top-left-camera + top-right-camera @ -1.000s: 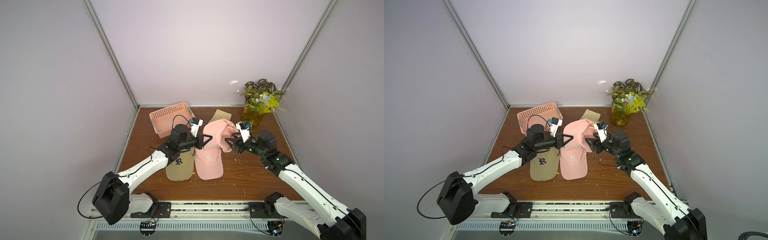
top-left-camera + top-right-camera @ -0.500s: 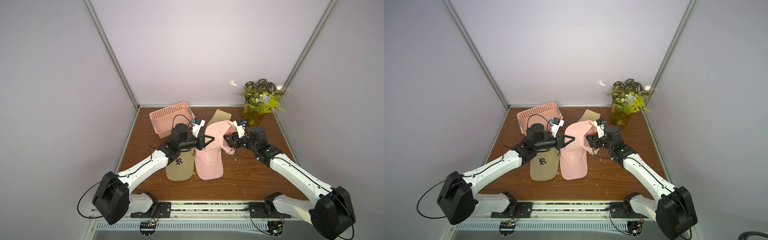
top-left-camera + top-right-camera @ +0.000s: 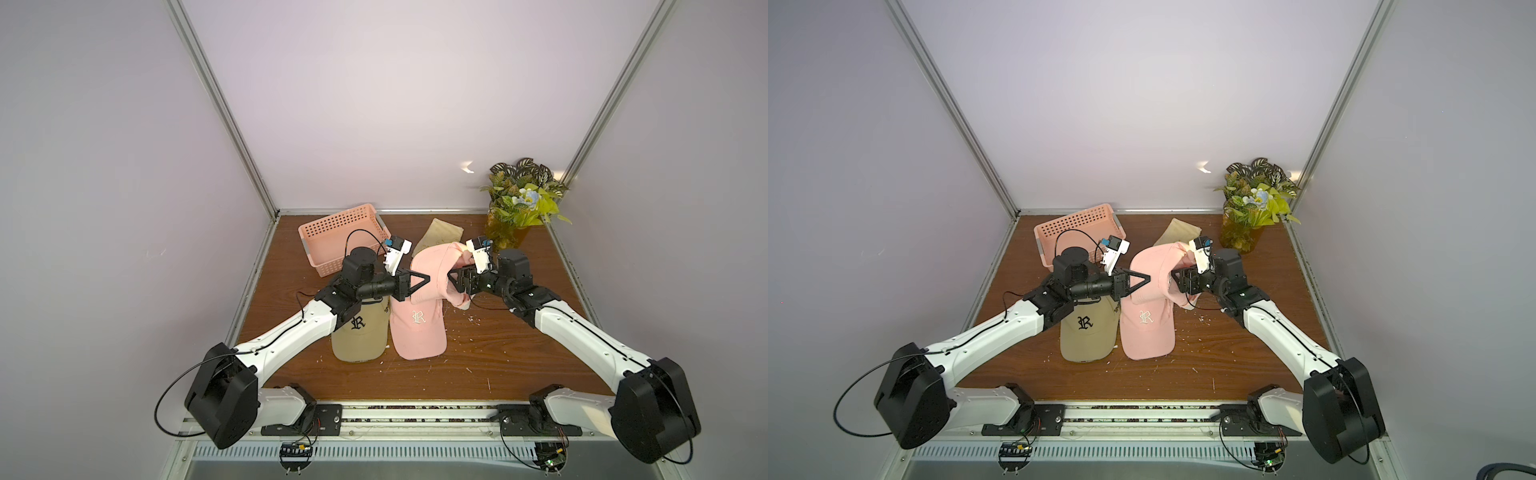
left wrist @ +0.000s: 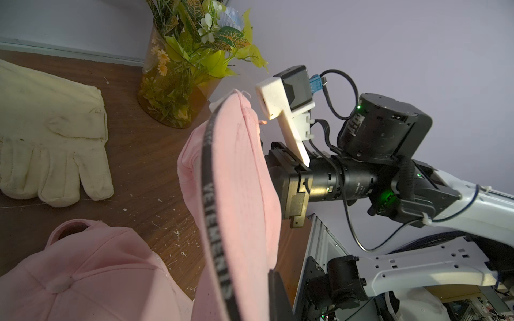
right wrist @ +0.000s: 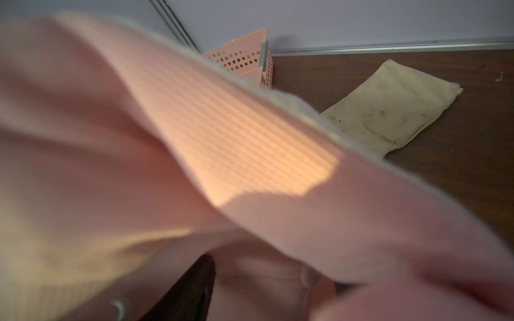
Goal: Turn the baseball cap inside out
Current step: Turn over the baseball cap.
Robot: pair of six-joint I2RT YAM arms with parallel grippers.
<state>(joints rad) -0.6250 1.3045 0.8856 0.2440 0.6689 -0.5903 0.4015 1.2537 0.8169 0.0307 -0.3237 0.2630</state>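
**Two ways this cap gets away from me**

One risk sits in my left gripper (image 3: 424, 278). Its jaws are pressed together on a thin fold of the pink baseball cap (image 3: 417, 328), close to the rim where the black lettered inner tape (image 4: 211, 194) shows in the left wrist view. I judge that a hard tug from the other side would slide that fold out, and the raised crown would flop right side out again.

The second risk is my right gripper (image 3: 456, 283). It is buried in the crown's right side and fabric lies across its wrist camera. Its jaws are spread, not nipping cloth. Working half blind there, I could snag the fabric on the white camera mount (image 4: 281, 111). A sideways pull could also drag the cap over the tan baseball cap (image 3: 359, 336), which lies on the table below, to the left.

A second pink cap lies mid-table on the wooden table (image 3: 498, 361), with its long axis running near to far. Its brim points at the near edge and rests flat, with the white R facing up. The pink cap I work on is held off the table above its far end, between my two grippers.
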